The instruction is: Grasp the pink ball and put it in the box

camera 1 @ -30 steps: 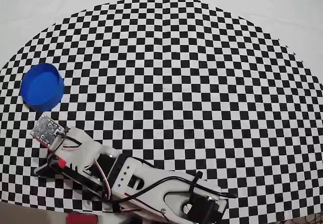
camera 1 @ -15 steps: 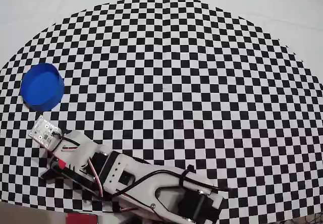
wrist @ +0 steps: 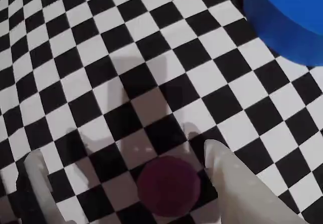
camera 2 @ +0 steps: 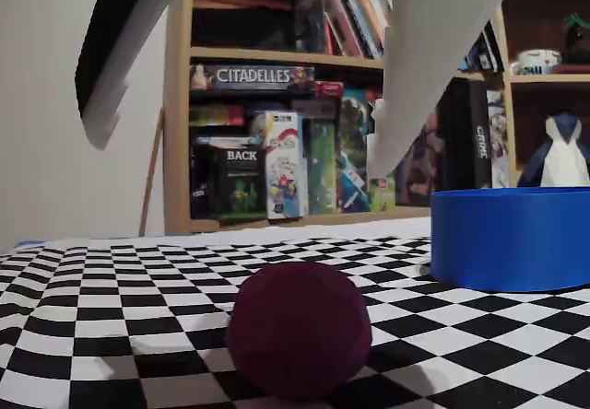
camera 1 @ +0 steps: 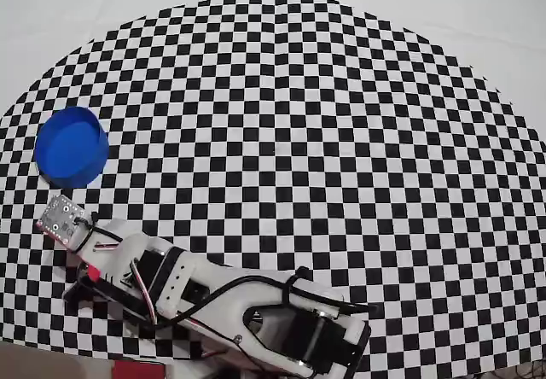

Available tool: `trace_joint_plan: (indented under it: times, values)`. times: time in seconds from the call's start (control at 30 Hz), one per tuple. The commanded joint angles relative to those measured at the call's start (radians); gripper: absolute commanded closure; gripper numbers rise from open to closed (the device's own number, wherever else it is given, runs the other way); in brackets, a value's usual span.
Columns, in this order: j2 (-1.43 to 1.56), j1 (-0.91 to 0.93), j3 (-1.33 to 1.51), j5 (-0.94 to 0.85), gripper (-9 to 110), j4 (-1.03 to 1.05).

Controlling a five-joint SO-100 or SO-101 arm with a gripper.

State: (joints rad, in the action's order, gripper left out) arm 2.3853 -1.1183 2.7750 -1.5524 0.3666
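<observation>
Fingers (wrist: 229, 176) of the gripper (wrist: 126, 176) stand spread wide above the checkered cloth (camera 1: 341, 140), holding nothing. In the wrist view the pink ball (wrist: 169, 186) lies on the cloth between them, apart from the box (wrist: 287, 19), which is empty in the overhead view.

White plastic arm (camera 1: 213, 298), black motors, black and red cables, small circuit board (camera 1: 60, 219) at wrist; translucent white tapered fingers (wrist: 237, 183).

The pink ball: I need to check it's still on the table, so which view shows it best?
The fixed view: the pink ball sits whole on the checkered cloth. The wrist view shows it dim between the fingers; overhead, the arm hides it.
</observation>
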Motion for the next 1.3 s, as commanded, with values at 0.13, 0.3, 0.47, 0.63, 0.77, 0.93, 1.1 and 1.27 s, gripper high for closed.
trace_joint_plan:
  times: [0.13,0.3,0.47,0.63,0.77,0.93,1.1,1.27]
  values:
    - [-0.009,0.008,-0.017,0.008,64,0.006]
    - [-0.011,0.018,-0.015,0.008,64,0.032]
    - [-0.011,0.021,-0.015,0.008,64,0.061]
    - [-0.028,0.021,-0.015,0.008,64,0.069]
    - [-0.048,0.021,-0.015,0.008,64,0.069]
    - [-0.054,0.021,-0.015,0.008,64,0.069]
    - [-0.072,0.021,-0.020,0.008,64,0.069]
    - [-0.075,0.020,-0.021,0.008,64,0.069]
